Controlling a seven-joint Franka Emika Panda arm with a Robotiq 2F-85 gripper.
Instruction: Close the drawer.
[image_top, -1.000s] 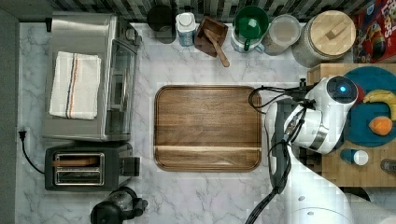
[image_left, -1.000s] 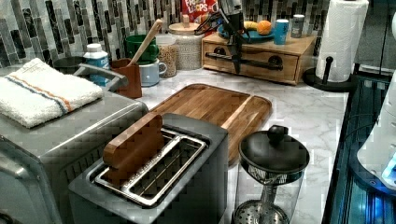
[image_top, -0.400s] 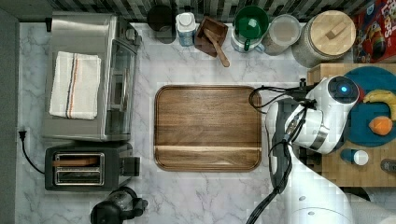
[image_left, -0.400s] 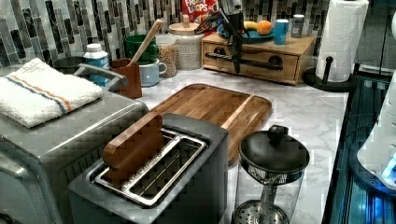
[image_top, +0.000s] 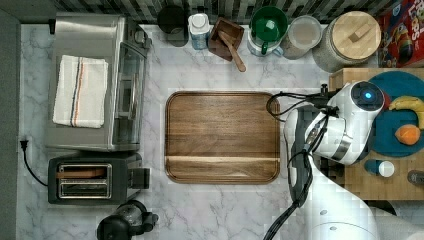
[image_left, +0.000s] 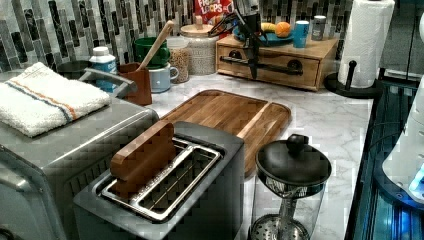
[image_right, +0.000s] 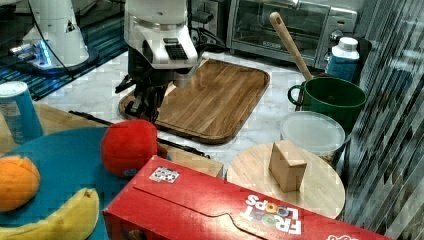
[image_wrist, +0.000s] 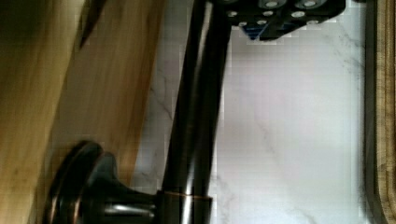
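Wood drawer (image_left: 272, 70) sits in the box at about 1 o'clock in the left view, under the top with the blue plate (image_left: 267, 39). Its front looks nearly flush with the box, so by my read only a sliver of travel is left, if any. The black bar handle (image_left: 235, 61) runs across the front. The gripper (image_left: 254, 70) hangs straight down in front of it, at or touching the bar. In the wrist view the handle (image_wrist: 198, 116) is right up close, with the drawer front (image_wrist: 93, 93) behind it and marble counter (image_wrist: 289, 116) on the other side. The gripper is all but closed; whether it has hold of the bar cannot be told. To do the step well, push flat and square on the front or the bar, straight toward the box. Keep near the bar's middle so the drawer doesn't rack, go slow at the end, and stop once the front seats. Then back off toward the cutting board (image_top: 222, 136) at 9 o'clock from the arm in the top view. Against the frames from a second ago nothing visibly differs: the arm is in the same pose, the drawer front on the same line, the counter items unmoved.
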